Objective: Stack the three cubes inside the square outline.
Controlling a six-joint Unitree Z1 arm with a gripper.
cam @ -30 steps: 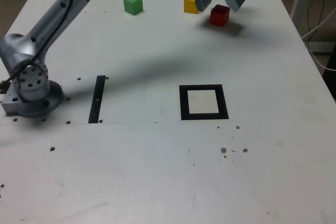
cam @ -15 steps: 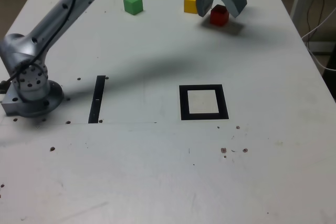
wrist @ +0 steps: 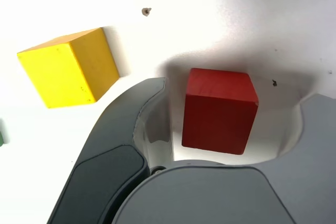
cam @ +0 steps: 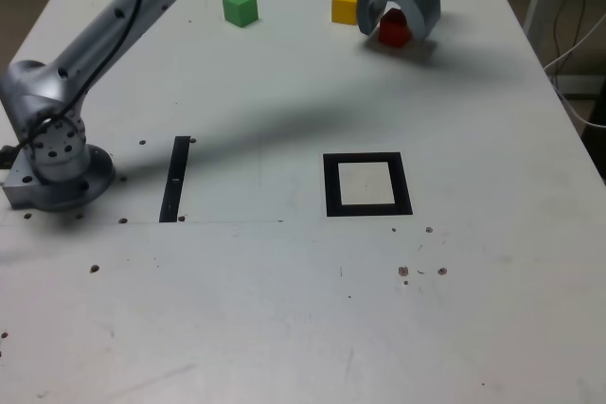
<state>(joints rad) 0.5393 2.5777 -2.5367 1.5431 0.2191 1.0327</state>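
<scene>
On the far part of the white table, the red cube sits between the two fingers of my gripper, which is open and lowered around it. In the wrist view the red cube rests on the table, with one finger close beside it and a gap to the other. The yellow cube stands just to the exterior view's left of the gripper, outside its fingers, and shows in the wrist view too. Further left is the green cube. The square outline lies nearer the front, with nothing in it.
A narrow black strip lies at the exterior view's left of the outline. The arm's base stands at the table's left edge, and the arm reaches across above the table's far left part. Small dark specks dot the front.
The gripper has come down over the red cube, so its fingers now straddle it near the table. No cube has moved.
</scene>
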